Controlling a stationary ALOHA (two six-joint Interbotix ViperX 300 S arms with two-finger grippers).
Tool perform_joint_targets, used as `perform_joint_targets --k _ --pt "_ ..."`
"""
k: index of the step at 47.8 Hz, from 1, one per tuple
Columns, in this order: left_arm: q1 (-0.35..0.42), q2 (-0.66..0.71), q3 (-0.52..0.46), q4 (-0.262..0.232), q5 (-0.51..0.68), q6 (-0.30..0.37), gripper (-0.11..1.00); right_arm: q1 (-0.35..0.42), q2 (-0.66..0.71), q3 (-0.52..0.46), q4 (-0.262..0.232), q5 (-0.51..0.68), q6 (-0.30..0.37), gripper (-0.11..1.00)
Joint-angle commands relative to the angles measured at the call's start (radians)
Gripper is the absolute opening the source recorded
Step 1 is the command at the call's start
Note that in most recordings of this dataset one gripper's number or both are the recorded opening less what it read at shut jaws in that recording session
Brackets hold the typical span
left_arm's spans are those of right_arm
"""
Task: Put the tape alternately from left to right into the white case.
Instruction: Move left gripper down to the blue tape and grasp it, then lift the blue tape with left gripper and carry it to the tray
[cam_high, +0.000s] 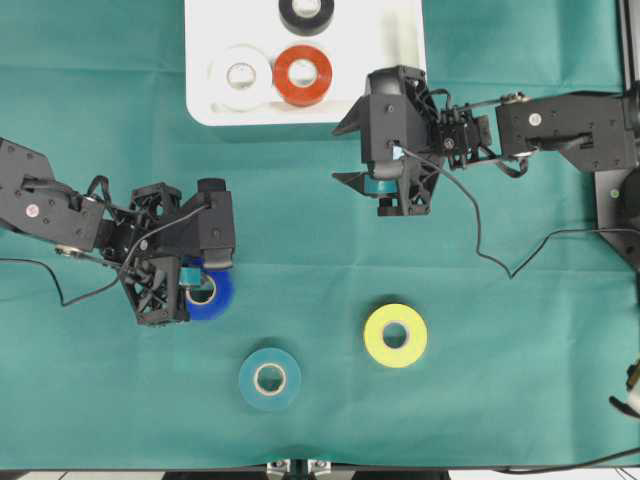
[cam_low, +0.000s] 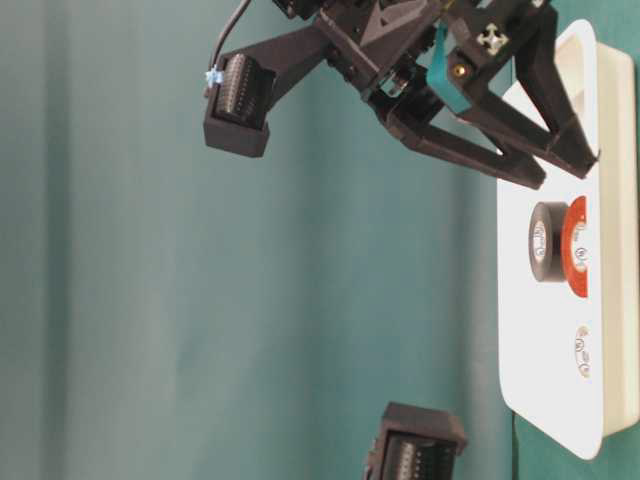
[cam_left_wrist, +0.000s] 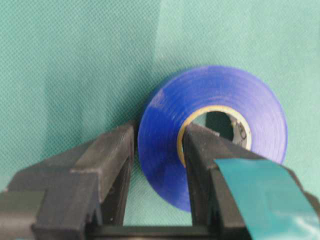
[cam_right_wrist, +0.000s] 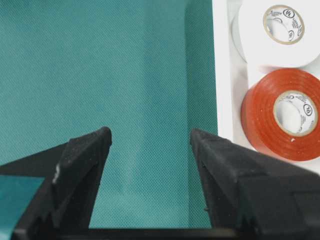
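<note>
My left gripper (cam_high: 200, 290) is shut on the blue tape (cam_high: 214, 297), which lies on the green cloth. In the left wrist view one finger (cam_left_wrist: 112, 150) presses the roll's outer wall and the other sits inside the core of the blue tape (cam_left_wrist: 165, 150). The white case (cam_high: 400, 45) at the top holds white tape (cam_high: 241, 76), red-orange tape (cam_high: 303, 75) and black tape (cam_high: 306, 13). Yellow tape (cam_high: 395, 335) and teal tape (cam_high: 270, 379) lie loose near the front. My right gripper (cam_high: 340, 153) hangs open and empty over the cloth, just below the case's near edge (cam_right_wrist: 222, 75).
A green cloth (cam_high: 480, 400) covers the table. A black cable (cam_high: 478, 235) trails over it from the right arm. The right arm's base (cam_high: 620, 210) stands at the right edge. The table's front edge (cam_high: 150, 472) runs along the bottom.
</note>
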Motion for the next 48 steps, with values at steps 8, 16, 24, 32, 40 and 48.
perform_joint_targets --k 8,16,24,32,40,48 --pt "-0.006 -0.043 -0.020 0.002 0.009 0.000 -0.05 0.002 -0.011 -0.021 -0.003 -0.005 0.000 0.71" --pt "-0.008 -0.107 -0.020 0.002 0.057 0.000 -0.05 0.002 -0.011 -0.021 -0.003 -0.005 0.000 0.71" --pt "-0.006 -0.161 -0.025 0.002 0.114 0.000 -0.05 0.002 -0.011 -0.021 -0.002 -0.005 -0.002 0.71" --pt "0.006 -0.192 -0.025 0.003 0.149 0.000 -0.05 0.002 -0.011 -0.021 -0.002 -0.008 0.000 0.71" --pt "0.037 -0.193 -0.026 0.005 0.149 0.003 -0.05 0.002 -0.011 -0.021 -0.002 -0.005 0.000 0.71" --pt "0.081 -0.198 -0.026 0.006 0.149 0.021 -0.05 0.000 -0.011 -0.021 -0.002 -0.005 0.000 0.71"
